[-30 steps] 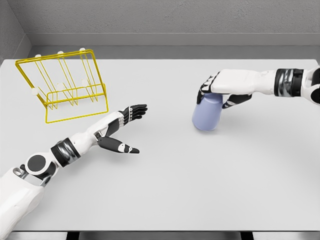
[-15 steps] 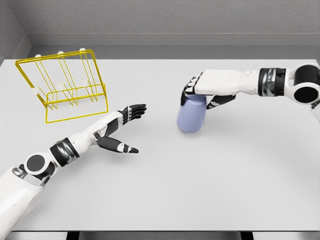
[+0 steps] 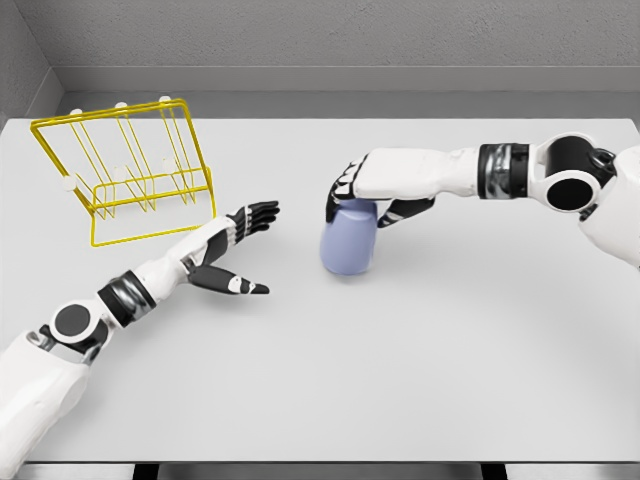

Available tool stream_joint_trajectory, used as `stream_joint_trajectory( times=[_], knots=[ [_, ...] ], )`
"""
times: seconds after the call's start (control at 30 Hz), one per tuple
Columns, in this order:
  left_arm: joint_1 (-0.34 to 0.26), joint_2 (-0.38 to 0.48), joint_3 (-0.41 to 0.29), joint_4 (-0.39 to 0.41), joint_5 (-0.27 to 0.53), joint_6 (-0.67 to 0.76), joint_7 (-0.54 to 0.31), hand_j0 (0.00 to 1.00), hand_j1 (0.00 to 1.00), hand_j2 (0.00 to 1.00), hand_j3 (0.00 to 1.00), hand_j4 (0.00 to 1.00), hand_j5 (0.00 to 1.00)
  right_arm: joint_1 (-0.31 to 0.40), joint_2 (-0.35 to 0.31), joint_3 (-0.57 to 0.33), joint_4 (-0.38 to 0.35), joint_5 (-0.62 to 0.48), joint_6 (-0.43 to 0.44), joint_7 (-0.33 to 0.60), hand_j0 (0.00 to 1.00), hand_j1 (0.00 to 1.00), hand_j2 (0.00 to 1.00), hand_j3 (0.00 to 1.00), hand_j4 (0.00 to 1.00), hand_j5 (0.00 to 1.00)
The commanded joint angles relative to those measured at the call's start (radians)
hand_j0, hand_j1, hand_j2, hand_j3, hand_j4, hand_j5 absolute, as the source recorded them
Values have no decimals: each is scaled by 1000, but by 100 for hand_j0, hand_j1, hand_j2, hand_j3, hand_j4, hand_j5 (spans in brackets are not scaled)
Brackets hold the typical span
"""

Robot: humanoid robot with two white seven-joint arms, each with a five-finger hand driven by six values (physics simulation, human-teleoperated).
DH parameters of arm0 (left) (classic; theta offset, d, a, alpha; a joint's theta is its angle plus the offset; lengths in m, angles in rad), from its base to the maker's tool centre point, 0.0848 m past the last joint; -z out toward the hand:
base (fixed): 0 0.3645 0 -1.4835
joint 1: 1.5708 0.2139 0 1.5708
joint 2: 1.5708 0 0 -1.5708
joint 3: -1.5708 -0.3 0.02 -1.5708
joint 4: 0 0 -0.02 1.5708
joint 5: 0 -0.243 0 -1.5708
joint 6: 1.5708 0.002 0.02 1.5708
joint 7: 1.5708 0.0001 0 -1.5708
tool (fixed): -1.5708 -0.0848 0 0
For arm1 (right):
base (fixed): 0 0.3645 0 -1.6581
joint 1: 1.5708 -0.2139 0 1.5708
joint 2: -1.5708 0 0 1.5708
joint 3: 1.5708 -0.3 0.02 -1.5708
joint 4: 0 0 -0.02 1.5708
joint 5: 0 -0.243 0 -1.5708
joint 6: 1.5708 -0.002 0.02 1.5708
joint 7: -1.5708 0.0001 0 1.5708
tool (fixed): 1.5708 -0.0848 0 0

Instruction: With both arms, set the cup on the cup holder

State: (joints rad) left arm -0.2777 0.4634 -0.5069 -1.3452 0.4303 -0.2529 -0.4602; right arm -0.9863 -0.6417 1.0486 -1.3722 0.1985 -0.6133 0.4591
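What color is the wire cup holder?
Yellow. The cup holder shows clearly in the head view, at the table's far left.

No text, label or number is readable anywhere (all surfaces are plain).

One pale lavender cup (image 3: pixel 349 240) is in view — the only cup here. One yellow wire cup holder (image 3: pixel 125 170) stands at the far left, carrying three white-tipped pegs along its top rail. Two white arms reach in, one from each side, so two robot hands — left robot hand (image 3: pixel 236 250), right robot hand (image 3: pixel 362 190). One grey tabletop (image 3: pixel 430 340) carries everything.
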Motion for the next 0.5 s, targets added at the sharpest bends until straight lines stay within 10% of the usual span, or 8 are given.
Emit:
stream_joint_trajectory(
  times=[0.0,0.47],
  knots=[
    [-2,-6,2,12,4,0,0,100,100,100,100,100,100,0,19,-1,4,-8,2,0,64,64,64,64,64,64],
    [-8,-35,4,28,7,-5,-2,100,100,100,100,100,100,3,97,13,93,-4,2,7,64,64,64,64,64,64]
  ],
)
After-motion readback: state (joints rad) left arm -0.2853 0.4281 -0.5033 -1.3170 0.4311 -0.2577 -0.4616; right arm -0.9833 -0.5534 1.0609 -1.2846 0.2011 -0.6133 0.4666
